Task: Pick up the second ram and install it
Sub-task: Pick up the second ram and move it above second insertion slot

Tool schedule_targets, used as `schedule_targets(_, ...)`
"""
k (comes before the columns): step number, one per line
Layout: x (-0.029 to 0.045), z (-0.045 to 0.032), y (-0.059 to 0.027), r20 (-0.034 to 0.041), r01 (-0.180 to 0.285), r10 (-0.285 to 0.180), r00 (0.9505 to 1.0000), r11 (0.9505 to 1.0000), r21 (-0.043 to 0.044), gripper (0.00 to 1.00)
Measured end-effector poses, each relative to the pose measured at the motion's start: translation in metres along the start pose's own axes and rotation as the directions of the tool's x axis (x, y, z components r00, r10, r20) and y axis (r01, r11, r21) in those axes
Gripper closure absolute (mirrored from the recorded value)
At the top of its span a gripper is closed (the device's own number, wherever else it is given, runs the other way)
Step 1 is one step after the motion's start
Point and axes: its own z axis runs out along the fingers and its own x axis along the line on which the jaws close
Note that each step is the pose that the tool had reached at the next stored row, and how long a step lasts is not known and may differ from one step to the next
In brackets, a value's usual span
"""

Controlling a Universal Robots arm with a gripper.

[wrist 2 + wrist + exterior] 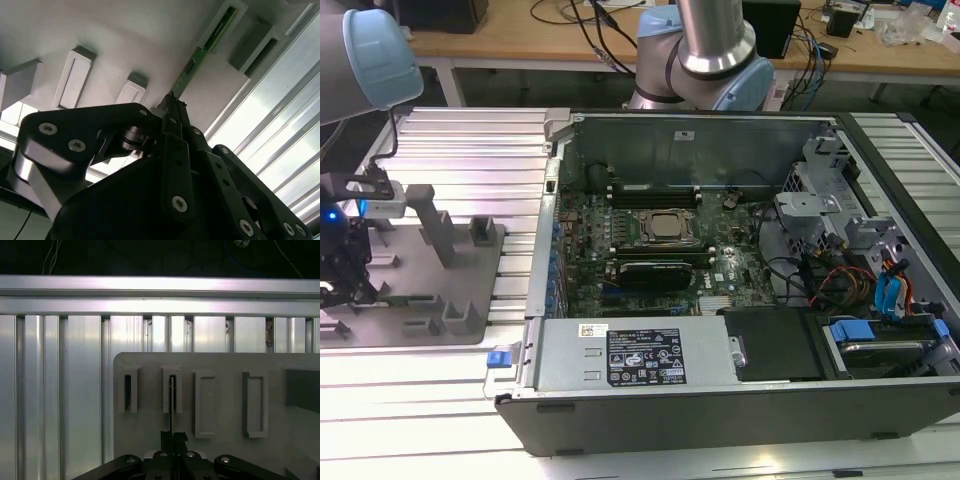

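You are holding the second ram (202, 50) with the gripper (171, 102) right now. In the second wrist view the jaws are pressing almost all the way together, with just the thin green stick between them. They are pinching the near end of the stick. The rest of it is reaching straight out in front of the gripper, and its far end is sitting in a raised slot (239, 11) on the gray plate (125, 35). In the first wrist view you are looking at the second ram (171, 400) from its thin edge, so it is showing as a dark line. It is running from the gripper (172, 436) up into the slot (165, 390). More slots are standing in a row on both sides of that one, close to the tip of the gripper. In the exterior view the gripper (342, 275) is hanging low over the gray plate (415, 285), and the plate is lying on the ribbed metal desk (470, 150). The open computer case (720, 400) is sitting well apart from the gripper, toward the exterior view's right.
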Motion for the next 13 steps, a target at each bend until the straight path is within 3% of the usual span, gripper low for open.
schedule_targets(6,0.0,-0.0005,-0.0003,0.0003,0.0,0.0,1.0,1.0,0.0,0.91)
schedule_targets(10,-0.0002,-0.0143,-0.0003,0.0004,0.0,0.0,1.0,1.0,0.0001,0.91)
schedule_targets(13,-0.0003,-0.0194,-0.0003,0.0004,0.0,0.0,1.0,1.0,0.0,0.91)
